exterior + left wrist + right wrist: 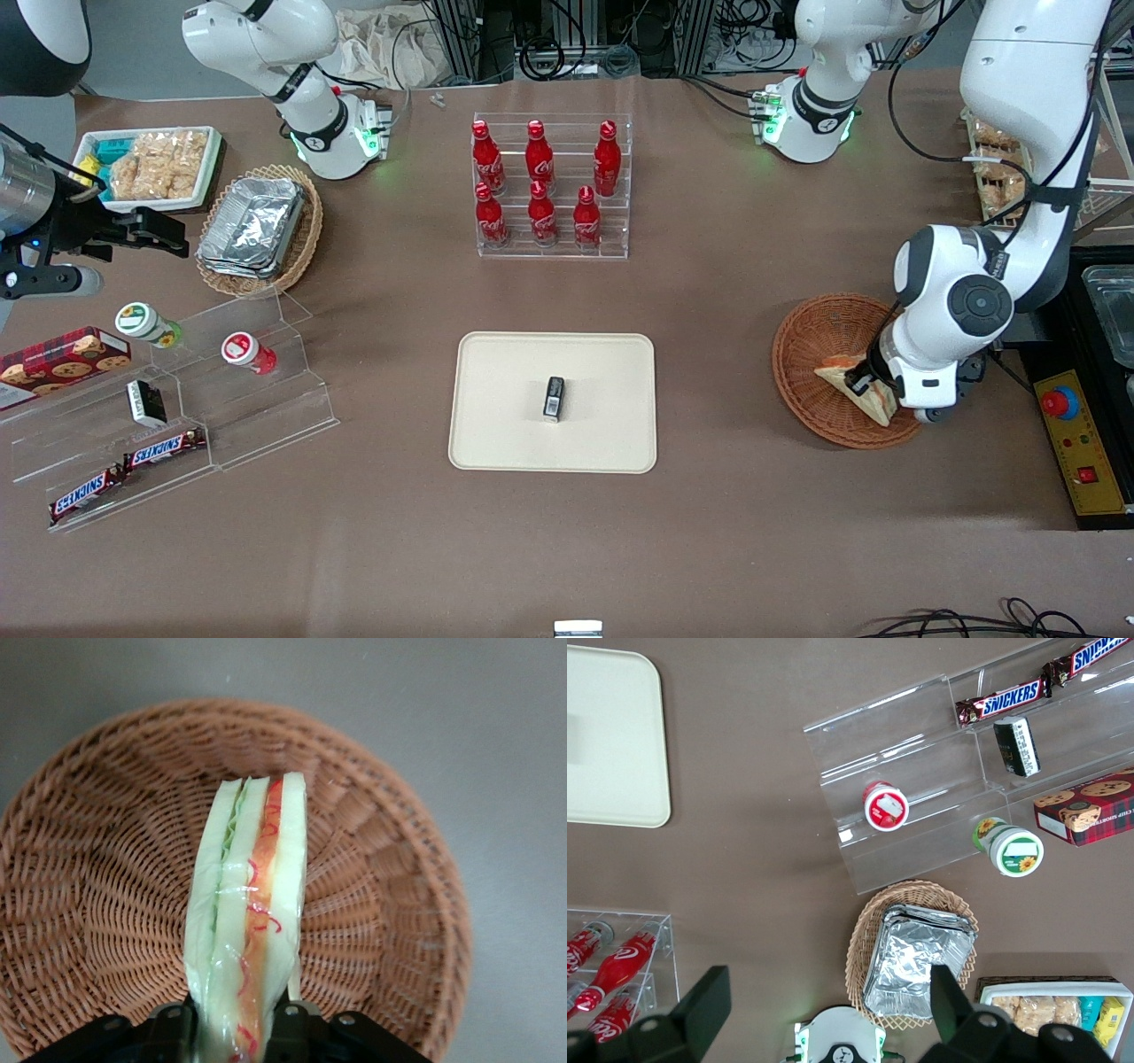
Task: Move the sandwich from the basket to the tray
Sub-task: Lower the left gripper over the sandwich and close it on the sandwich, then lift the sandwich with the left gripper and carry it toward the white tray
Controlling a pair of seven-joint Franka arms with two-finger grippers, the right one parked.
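Note:
The sandwich (252, 921), a wrapped wedge of pale bread with red, orange and green filling, stands on edge in the reddish-brown woven basket (97, 868). My left gripper (235, 1028) is shut on its thick end, one black finger on each bread face. From the front, the gripper (873, 385) reaches down into the basket (811, 350) at the working arm's end of the table, and the sandwich (842, 372) shows beside it. The cream tray (505, 416) lies mid-table with a small dark packet (554, 397) on it.
A clear rack of red cola bottles (549, 186) stands farther from the front camera than the tray. Toward the parked arm's end are a clear stepped shelf (230, 390) with cups and Snickers bars, a tan basket of foil containers (257, 226) and a snack tray (151, 164).

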